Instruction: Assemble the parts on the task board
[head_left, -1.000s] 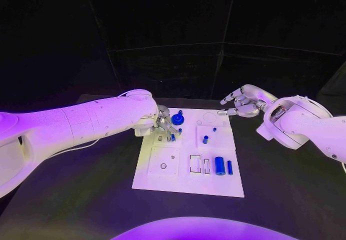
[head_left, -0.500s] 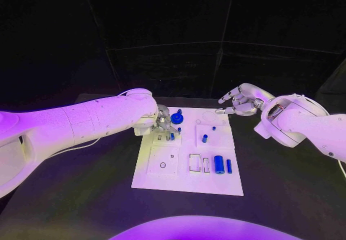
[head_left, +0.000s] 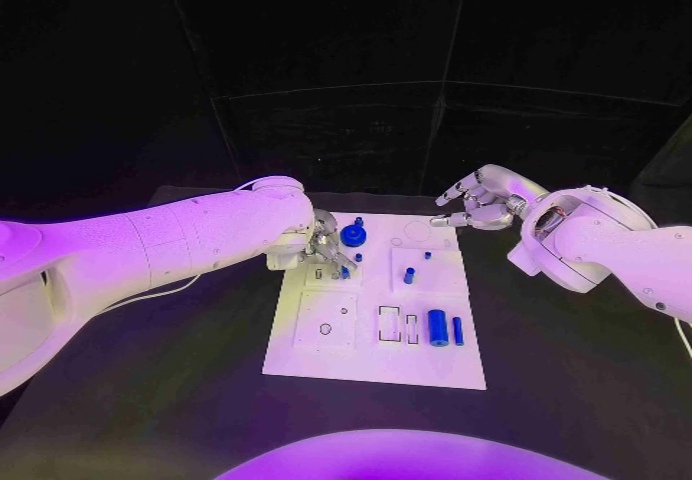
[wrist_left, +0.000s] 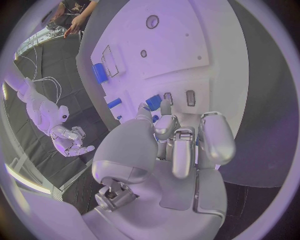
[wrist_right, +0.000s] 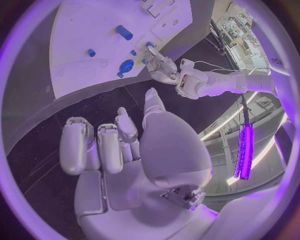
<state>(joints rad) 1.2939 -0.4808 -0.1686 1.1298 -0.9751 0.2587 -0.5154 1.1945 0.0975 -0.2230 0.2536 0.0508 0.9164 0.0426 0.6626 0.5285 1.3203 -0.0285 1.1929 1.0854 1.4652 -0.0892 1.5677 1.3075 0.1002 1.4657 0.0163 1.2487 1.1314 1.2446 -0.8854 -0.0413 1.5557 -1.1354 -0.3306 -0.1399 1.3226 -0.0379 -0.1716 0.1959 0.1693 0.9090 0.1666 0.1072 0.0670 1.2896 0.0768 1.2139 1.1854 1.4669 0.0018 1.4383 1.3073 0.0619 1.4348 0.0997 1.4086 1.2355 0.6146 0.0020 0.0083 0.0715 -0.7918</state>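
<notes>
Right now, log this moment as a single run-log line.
left hand: at task board far-left, fingers on small blue part | right hand: empty, fingers apart, above far-right corner | large blue cylinder: lying on board

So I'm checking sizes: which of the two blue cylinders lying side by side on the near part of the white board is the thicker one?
The thicker blue cylinder is the one nearer the rectangular slots; the thin blue cylinder lies beside it, towards the white task board's edge.
</notes>
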